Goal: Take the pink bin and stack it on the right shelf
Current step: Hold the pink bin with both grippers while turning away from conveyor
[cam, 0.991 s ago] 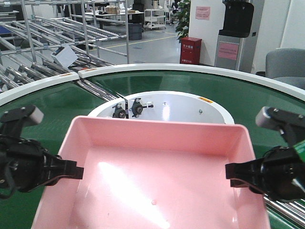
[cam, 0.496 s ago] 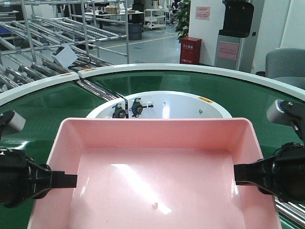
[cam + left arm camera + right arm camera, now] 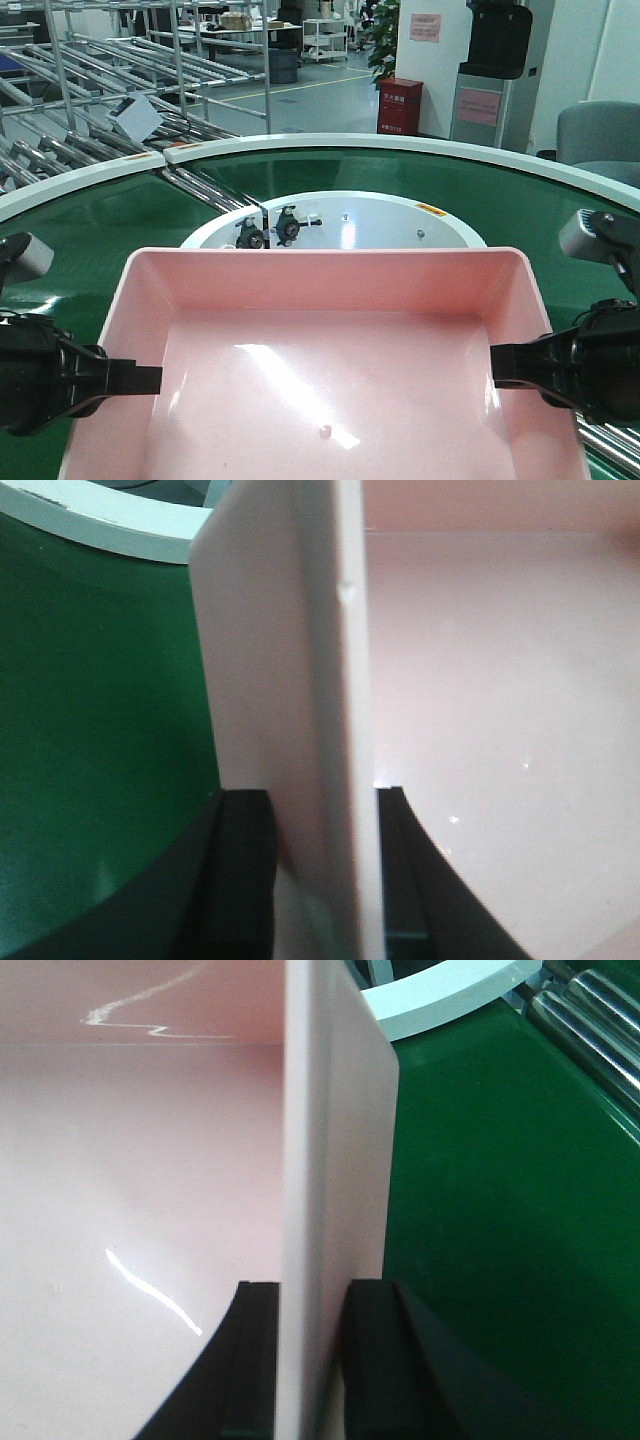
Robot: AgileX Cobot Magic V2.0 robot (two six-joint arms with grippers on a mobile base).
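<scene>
On my left, the left gripper (image 3: 312,875) pinches the left wall of the pink bin (image 3: 330,370), one finger outside and one inside. The bin hangs between both arms over the green belt (image 3: 90,215), just before the white round hub (image 3: 380,215), with a tiny speck (image 3: 325,431) on its floor. The right gripper (image 3: 308,1360) clamps the right wall likewise.

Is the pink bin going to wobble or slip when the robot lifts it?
Probably light: the pink bin is empty apart from a tiny speck. Its glossy walls look slippery, so it might slide, though the left gripper and right gripper each pinch a side wall. It seems fairly stiff; the walls look straight between the jaws.
</scene>
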